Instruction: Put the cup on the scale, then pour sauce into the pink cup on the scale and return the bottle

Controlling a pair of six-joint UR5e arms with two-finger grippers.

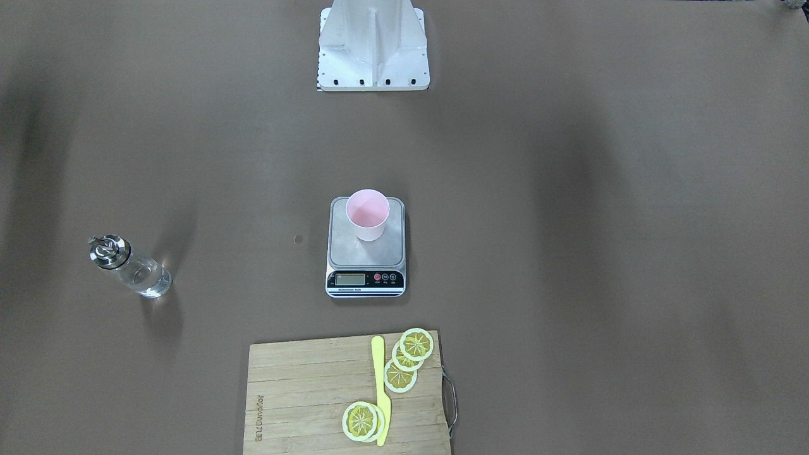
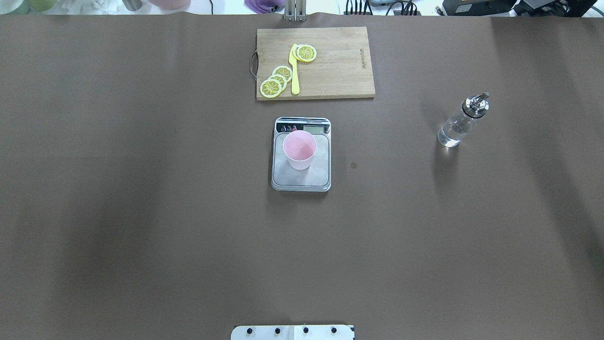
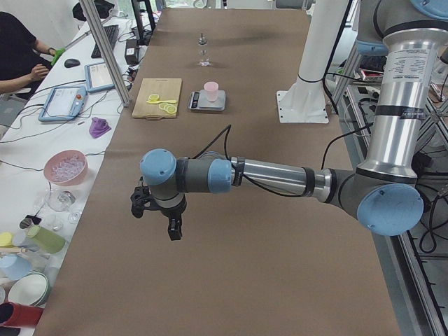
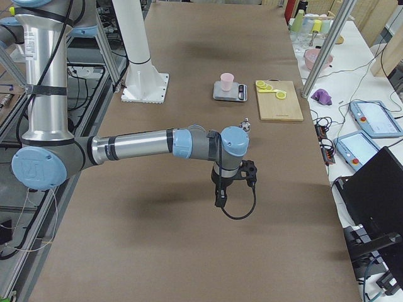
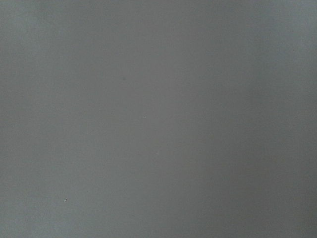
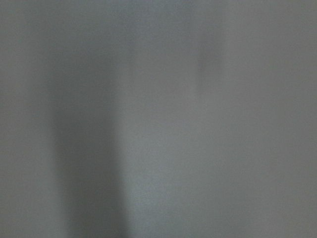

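The pink cup (image 1: 367,213) stands upright on the silver platform of the scale (image 1: 366,253) at the middle of the bench (image 1: 569,253). The bottle (image 1: 129,265) stands well apart on the robot's right, with clear sauce (image 1: 148,278) seemingly filling its lower part, though the level is hard to read through the glass. The left pincer (image 3: 155,210) and right pincer (image 4: 234,182) hang over bare bench far from both. They show only in the side views, so I cannot tell whether either is spread or pressed together.
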